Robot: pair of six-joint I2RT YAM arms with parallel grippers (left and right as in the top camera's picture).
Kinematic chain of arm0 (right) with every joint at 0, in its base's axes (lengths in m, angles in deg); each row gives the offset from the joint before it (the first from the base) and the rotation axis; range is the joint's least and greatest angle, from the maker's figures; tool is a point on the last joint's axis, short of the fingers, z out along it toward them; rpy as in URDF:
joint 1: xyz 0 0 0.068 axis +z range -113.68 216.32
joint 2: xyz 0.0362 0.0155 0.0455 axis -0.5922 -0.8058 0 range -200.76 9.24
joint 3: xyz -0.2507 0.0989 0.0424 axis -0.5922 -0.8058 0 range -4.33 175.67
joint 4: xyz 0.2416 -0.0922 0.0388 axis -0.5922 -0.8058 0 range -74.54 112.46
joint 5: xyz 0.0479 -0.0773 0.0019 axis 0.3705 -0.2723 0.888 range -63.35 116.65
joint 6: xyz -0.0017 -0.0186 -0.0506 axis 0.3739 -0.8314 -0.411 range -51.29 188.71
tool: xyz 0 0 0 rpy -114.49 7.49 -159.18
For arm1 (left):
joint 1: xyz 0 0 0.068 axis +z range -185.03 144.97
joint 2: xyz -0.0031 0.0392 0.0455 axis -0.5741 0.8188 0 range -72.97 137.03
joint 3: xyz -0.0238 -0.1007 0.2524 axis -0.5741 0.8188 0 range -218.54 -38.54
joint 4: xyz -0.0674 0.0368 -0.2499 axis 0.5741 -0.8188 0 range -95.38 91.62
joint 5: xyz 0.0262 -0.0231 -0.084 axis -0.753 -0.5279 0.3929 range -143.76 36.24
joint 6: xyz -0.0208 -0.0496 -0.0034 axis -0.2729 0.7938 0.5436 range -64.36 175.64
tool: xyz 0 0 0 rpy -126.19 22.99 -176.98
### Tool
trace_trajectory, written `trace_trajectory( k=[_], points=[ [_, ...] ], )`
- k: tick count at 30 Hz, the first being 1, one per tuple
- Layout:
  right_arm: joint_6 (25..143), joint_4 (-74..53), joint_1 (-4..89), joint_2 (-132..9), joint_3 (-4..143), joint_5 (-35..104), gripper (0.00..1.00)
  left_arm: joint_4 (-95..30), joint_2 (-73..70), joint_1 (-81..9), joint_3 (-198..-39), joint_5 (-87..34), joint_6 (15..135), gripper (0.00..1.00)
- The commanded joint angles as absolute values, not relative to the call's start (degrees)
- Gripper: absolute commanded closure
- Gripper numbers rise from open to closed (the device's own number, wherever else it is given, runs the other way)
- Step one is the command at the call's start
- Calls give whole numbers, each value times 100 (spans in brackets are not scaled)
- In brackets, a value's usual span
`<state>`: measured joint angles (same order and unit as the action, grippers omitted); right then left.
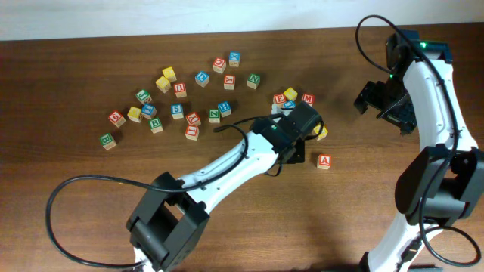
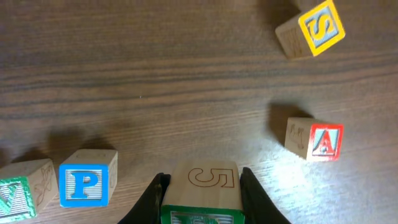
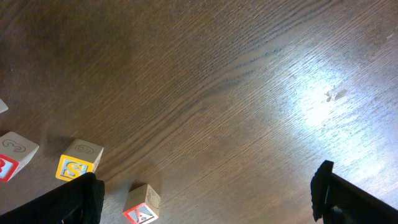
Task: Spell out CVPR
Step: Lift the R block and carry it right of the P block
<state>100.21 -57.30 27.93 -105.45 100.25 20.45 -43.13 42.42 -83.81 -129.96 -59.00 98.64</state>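
Observation:
My left gripper (image 2: 201,198) is shut on a wooden block (image 2: 206,179) with a "5" outlined on its side and a green face, well above the table. In the overhead view this gripper (image 1: 305,125) is right of the table's centre. A blue P block (image 2: 84,185) stands just left of it, with a green block (image 2: 17,196) beyond, its letter cut off. A red A block (image 2: 316,140) and a yellow S block (image 2: 313,28) lie to the right. My right gripper (image 3: 208,199) is open and empty, above bare table at the far right (image 1: 384,102).
Many more letter blocks lie scattered across the upper left of the table (image 1: 178,89). A small cluster (image 1: 290,97) sits just behind the left gripper. The A block (image 1: 324,161) stands alone to the front right. The table's far edge runs along the top.

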Motion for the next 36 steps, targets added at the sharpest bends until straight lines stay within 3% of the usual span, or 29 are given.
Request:
trace_trajectory(
  k=[1,31,36],
  points=[
    [10045,-5743,2795,-10460,10097,1995,2,-4298,4607,-8416,-13049,-6134,10020,82],
    [10045,-5743,2795,-10458,10097,1995,2,-4683,5195,-8167,-13049,-6306,10022,80],
    [10045,-5743,2795,-10458,10097,1995,2,-4549,5195,-8173,-13049,-5909,10022,77]
  ],
)
